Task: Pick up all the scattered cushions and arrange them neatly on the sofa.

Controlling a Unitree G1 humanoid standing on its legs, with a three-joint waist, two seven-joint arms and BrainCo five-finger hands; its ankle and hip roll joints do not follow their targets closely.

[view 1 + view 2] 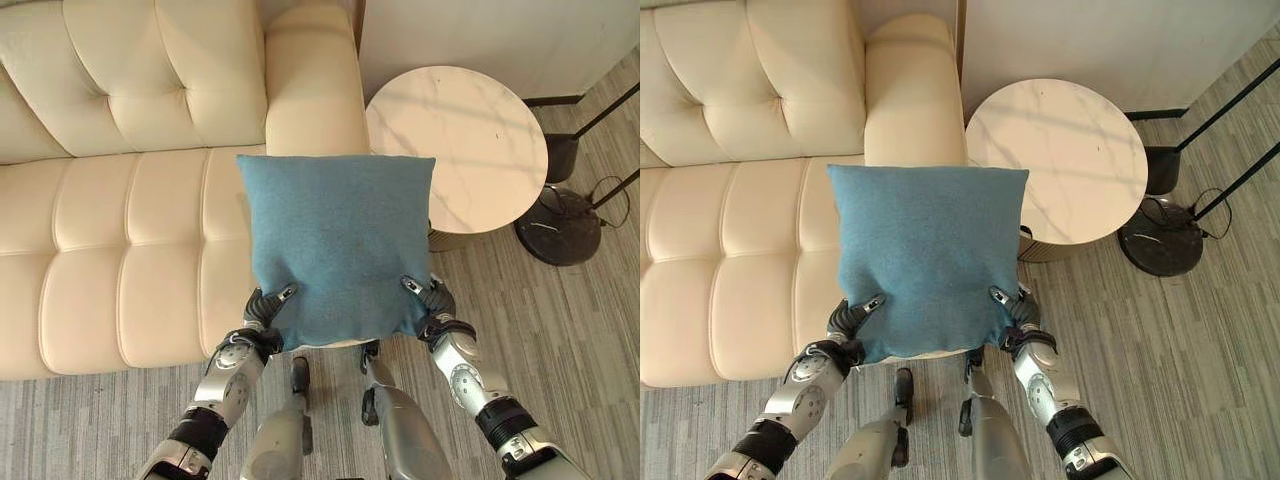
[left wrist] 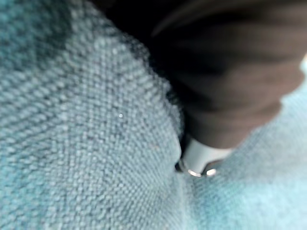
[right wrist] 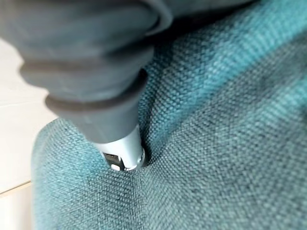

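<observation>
A square teal cushion (image 1: 335,245) hangs in the air in front of me, over the right end of the cream sofa (image 1: 120,230). My left hand (image 1: 268,305) pinches its lower left corner, the thumb pressed into the cloth. At the lower right corner my right hand (image 1: 428,298) grips the same way. The left wrist view has teal weave (image 2: 86,143) bunched against a thumb (image 2: 199,160); in the right wrist view a thumb (image 3: 122,153) digs into the cushion (image 3: 216,143).
A round white marble side table (image 1: 460,145) stands right of the sofa's armrest (image 1: 310,85). A black lamp base (image 1: 565,225) with thin poles sits further right on the grey wood floor. Bare seat stretches to the left.
</observation>
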